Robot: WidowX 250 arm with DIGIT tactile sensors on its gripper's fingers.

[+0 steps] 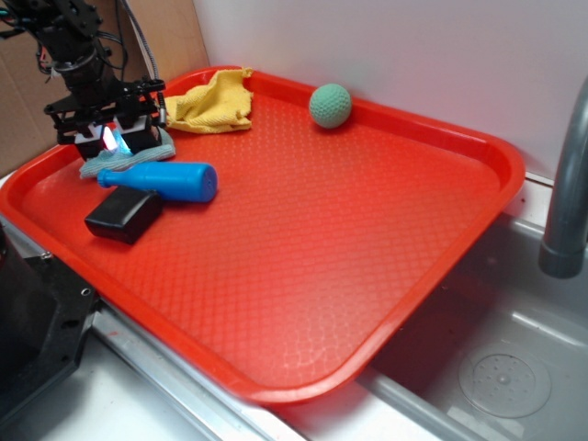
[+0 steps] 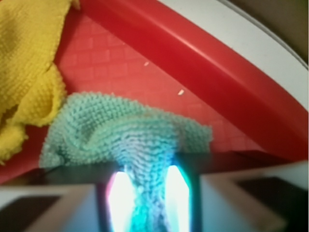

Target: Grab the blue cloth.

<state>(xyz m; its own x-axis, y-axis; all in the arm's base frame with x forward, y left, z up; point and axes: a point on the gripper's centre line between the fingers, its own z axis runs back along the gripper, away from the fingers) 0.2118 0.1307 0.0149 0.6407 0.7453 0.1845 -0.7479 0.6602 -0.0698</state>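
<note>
The blue cloth is a pale blue-grey terry rag at the far left of the red tray. In the wrist view the blue cloth is bunched into a fold that runs up between the two glowing pads. My gripper sits on top of the cloth and is shut on that fold; in the wrist view the gripper pinches the fold. Most of the cloth still lies on the tray floor.
A yellow cloth lies just behind the gripper, touching the blue cloth's edge. A bright blue bottle-shaped toy and a black block lie just in front. A green ball sits at the back. A sink and grey faucet are on the right.
</note>
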